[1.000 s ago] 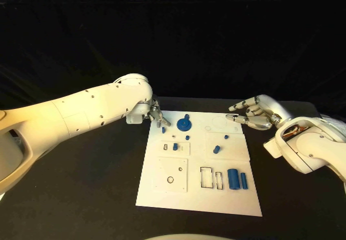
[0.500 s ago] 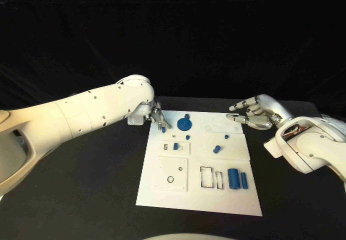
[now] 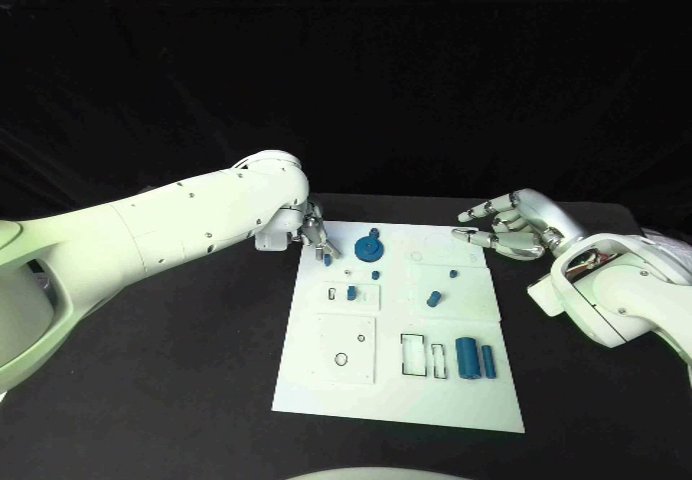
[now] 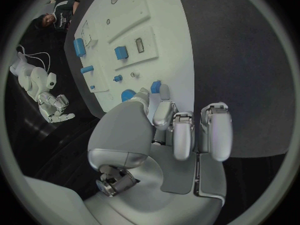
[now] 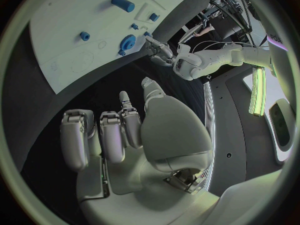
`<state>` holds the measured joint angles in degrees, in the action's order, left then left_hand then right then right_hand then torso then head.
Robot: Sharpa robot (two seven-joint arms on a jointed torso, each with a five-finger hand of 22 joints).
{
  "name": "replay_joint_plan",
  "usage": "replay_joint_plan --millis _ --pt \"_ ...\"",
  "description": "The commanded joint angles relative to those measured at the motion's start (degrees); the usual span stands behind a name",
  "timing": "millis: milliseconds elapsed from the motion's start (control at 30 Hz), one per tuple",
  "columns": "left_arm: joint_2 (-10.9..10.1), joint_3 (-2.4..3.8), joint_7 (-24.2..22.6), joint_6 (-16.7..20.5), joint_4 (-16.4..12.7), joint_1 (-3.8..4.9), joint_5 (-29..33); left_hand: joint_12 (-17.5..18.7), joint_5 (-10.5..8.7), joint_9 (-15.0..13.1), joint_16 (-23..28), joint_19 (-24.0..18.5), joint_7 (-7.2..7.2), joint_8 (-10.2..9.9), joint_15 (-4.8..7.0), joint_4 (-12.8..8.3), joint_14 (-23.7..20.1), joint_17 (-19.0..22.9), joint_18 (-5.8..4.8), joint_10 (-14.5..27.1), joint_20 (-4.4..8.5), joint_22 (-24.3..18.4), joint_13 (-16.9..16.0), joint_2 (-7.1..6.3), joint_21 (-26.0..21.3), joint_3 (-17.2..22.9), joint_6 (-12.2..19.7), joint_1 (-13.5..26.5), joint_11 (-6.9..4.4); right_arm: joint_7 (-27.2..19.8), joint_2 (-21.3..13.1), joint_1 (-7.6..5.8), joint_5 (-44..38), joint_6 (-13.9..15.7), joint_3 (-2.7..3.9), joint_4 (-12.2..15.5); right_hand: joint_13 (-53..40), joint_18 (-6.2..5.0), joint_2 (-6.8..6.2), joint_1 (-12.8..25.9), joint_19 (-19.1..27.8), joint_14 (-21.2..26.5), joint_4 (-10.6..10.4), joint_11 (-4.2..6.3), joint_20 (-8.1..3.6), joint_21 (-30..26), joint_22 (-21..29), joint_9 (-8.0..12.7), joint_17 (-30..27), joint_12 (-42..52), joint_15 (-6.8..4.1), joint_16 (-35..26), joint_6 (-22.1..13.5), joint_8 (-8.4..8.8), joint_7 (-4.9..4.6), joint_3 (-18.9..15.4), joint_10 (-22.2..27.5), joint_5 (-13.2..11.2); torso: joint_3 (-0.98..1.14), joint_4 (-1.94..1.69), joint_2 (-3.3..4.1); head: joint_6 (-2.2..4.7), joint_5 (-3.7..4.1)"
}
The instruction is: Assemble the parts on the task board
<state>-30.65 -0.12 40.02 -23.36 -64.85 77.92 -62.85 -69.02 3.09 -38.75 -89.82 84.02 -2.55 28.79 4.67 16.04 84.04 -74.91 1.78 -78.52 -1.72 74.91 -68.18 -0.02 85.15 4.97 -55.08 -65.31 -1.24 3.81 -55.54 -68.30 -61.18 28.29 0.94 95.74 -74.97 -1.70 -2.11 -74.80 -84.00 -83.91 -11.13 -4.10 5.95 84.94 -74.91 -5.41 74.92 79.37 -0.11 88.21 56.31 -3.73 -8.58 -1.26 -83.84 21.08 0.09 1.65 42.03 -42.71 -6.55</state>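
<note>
Left hand [image 3: 307, 232] of mine, fingers curled at a small blue part [image 3: 327, 259] on the task board [image 3: 346, 400] upper-left corner, grip unclear; next I judge lifting it; right hand [image 3: 508, 228] hangs curled, empty.

We see the task board [image 3: 346, 390] mid-table [image 3: 173, 400], left hand [image 3: 312, 233] at its far-left corner, right hand [image 3: 508, 229] off its far-right corner.

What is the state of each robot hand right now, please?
Left robot hand: fingertips at a small blue part on the task board; whether it grips it cannot be told.
Right robot hand: fingers curled, holding nothing.
</note>
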Motion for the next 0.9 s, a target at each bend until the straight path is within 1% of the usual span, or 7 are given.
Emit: replay_joint_plan --millis 33,167,400,633,700,800,900 --pt "0.3 0.0 2.2 -0.7 0.1 -0.07 0.3 -0.2 0.25 0.1 -0.2 2.8 -0.02 0.4 -0.06 -0.3 6.0 -15.1 -0.24 -0.3 -0.07 10.1 0.1 0.11 0.1 0.3 -0.4 -1.1 -0.18 -0.3 0.0 0.04 -0.6 -0.6 0.01 0.0 -8.0 -0.56 0.09 -0.3 -0.2 -5.2 0.1 0.41 -0.23 -0.2 -5.5 -0.1 11.2 -0.1 -0.33 -0.2 0.3 -0.31 -0.02 -0.3 -0.4 0.3 -0.03 0.01 0.03 -0.03 0.01" --pt "0.4 -0.01 2.3 -0.7 0.3 -0.15 0.4 -0.1 0.25 0.2 -0.2 2.8 0.05 0.4 -0.01 -1.0 6.0 -15.1 -0.23 -0.3 -0.04 10.1 0.2 0.74 0.1 1.1 -0.3 -3.0 -0.23 -0.3 0.1 0.04 -0.6 -0.6 0.01 0.0 -8.0 -0.56 0.09 -0.3 -0.2 -5.2 0.1 0.41 -0.23 -0.2 -5.5 -0.1 11.2 -0.1 -0.33 -0.2 0.3 -0.31 -0.02 -0.3 -0.4 0.3 -0.01 0.04 0.04 -0.07 0.01" --pt "0.6 -0.06 2.3 -1.0 0.4 -0.24 1.0 -0.1 0.26 0.2 -0.2 2.7 0.13 0.5 0.02 -1.9 6.0 -15.1 -0.21 -0.3 0.0 10.1 0.3 1.08 0.0 1.9 -0.2 -4.8 -0.31 -0.2 0.1 0.04 -0.6 -0.7 0.01 0.0 -8.0 -0.56 0.09 -0.3 -0.2 -5.2 0.1 0.41 -0.23 -0.2 -5.5 -0.1 11.2 -0.1 -0.34 -0.2 0.3 -0.31 -0.02 -0.3 -0.4 0.3 -0.01 0.02 0.05 -0.17 0.07" --pt "0.6 -0.09 1.8 -0.6 0.4 -0.27 2.0 0.0 0.28 0.4 -0.2 2.7 0.29 0.4 0.11 -3.8 6.0 -15.1 -0.2 -0.2 0.08 10.1 0.3 1.83 -0.1 3.9 0.0 -8.0 -0.44 -0.3 0.1 0.04 -0.6 -0.7 0.01 0.1 -8.0 -0.56 0.18 -0.5 -0.2 -5.2 0.1 0.43 -0.24 -0.2 -5.5 -0.1 11.2 -0.1 -0.35 -0.2 0.3 -0.31 -0.01 -0.4 -0.4 0.4 0.0 -0.03 0.0 -0.36 0.07" --pt "0.6 -0.1 1.6 -0.1 0.3 -0.28 2.1 0.1 0.3 0.5 -0.2 2.7 0.37 0.4 0.15 -4.6 6.0 -15.1 -0.2 -0.2 0.11 10.1 0.4 2.22 -0.1 4.8 0.1 -9.3 -0.51 -0.3 0.1 0.04 -0.6 -0.7 0.01 0.0 -8.0 -0.56 0.18 -0.5 -0.2 -5.2 0.1 0.43 -0.24 -0.2 -5.5 -0.1 11.2 -0.1 -0.35 -0.2 0.3 -0.31 -0.01 -0.4 -0.4 0.4 -0.01 -0.05 -0.01 -0.39 0.1" --pt "0.5 -0.11 1.4 0.9 0.2 -0.31 2.2 0.2 0.39 0.6 -0.2 2.7 0.49 0.2 0.3 -6.9 6.0 -15.1 -0.19 -0.1 0.22 10.1 0.5 2.96 -0.1 7.6 0.6 -12.5 -0.66 -0.3 0.1 0.04 -0.6 -0.7 0.01 0.0 -8.0 -0.56 0.18 -0.5 -0.2 -5.2 0.1 0.43 -0.24 -0.2 -5.5 -0.1 11.2 -0.1 -0.35 -0.2 0.3 -0.31 -0.01 -0.4 -0.4 0.4 -0.01 0.01 0.01 -0.38 0.05" --pt "0.2 -0.11 0.9 2.1 -0.3 -0.36 2.3 0.3 0.38 0.7 -0.2 2.7 0.29 0.2 0.18 -8.3 6.0 -15.1 -0.18 -0.1 0.24 10.1 0.6 2.7 -0.2 10.3 0.9 -13.9 -0.53 -0.3 0.1 0.04 -0.6 -0.7 0.01 0.0 -8.0 -0.56 0.18 -0.5 -0.2 -5.2 0.1 0.43 -0.24 -0.2 -5.5 -0.1 11.2 -0.1 -0.35 -0.2 0.3 -0.31 -0.01 -0.4 -0.4 0.4 0.0 0.01 0.01 -0.39 0.06"
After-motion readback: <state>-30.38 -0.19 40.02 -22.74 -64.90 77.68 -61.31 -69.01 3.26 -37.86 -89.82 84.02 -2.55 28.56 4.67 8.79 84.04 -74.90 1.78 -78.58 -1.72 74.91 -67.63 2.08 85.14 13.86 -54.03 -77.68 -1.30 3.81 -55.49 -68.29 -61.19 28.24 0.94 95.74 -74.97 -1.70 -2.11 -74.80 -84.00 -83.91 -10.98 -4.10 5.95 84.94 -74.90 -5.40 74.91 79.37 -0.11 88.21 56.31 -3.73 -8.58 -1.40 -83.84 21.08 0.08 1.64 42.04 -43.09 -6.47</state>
